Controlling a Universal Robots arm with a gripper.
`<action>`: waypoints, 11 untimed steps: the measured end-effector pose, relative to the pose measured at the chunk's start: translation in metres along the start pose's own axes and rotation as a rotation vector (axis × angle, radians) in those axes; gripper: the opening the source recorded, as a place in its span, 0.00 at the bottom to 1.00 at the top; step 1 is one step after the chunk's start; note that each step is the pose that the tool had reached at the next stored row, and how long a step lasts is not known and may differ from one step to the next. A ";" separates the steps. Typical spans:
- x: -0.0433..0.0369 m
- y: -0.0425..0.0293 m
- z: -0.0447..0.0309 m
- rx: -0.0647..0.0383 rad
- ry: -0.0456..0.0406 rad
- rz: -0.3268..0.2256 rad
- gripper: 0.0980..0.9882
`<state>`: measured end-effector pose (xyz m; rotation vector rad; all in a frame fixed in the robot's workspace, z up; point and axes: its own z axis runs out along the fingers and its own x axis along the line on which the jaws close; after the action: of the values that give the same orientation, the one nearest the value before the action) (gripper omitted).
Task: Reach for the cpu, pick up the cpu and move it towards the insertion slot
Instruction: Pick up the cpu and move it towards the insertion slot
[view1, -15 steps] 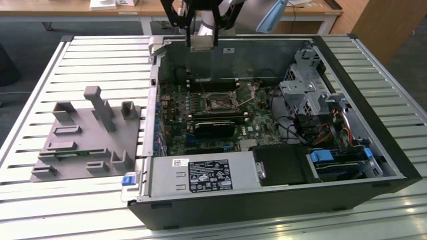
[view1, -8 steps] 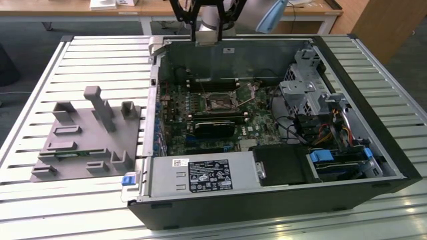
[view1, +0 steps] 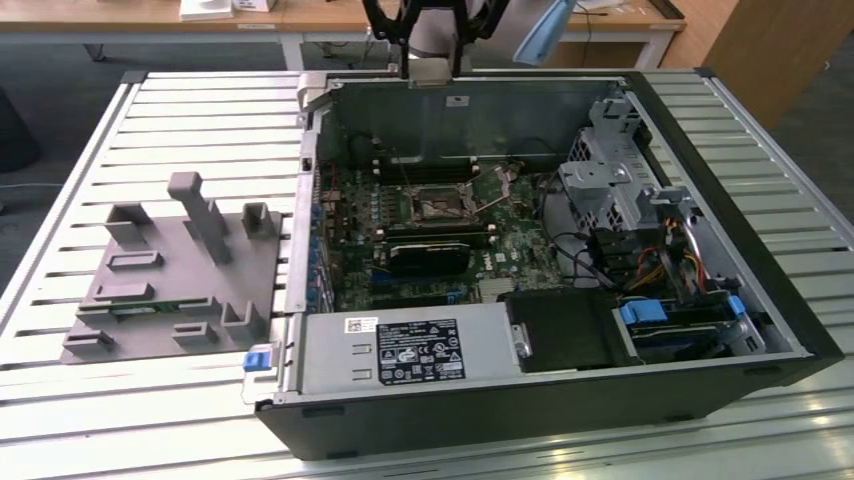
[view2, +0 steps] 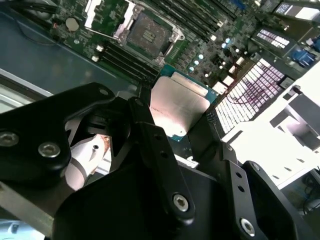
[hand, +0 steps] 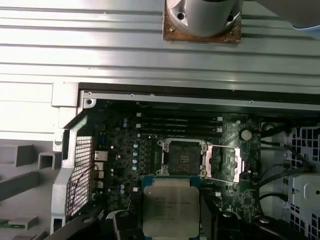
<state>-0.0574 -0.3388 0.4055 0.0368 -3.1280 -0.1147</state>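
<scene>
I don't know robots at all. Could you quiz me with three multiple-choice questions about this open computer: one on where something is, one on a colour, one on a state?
1. Where is the cpu?
A. held in the gripper
B. seated in the insertion slot
C. on the grey fixture

2. What colour is the cpu's top?
A. black
B. silvery
C. red

3. The insertion slot is:
A. open and empty
B. filled
C. covered by a fan

Answers:
1 A: both wrist views show black fingers flanking the chip.
2 B: pale metal.
3 A: dark socket bare, frame swung aside.
</scene>
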 end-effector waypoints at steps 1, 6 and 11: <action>-0.0035 0.0000 0.0000 0.000 0.0000 0.000 0.50; -0.0195 0.0000 0.0001 0.000 0.0000 0.000 0.50; -0.0283 0.0002 0.0000 0.000 0.0000 0.000 0.50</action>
<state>-0.0291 -0.3379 0.4052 0.0366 -3.1280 -0.1147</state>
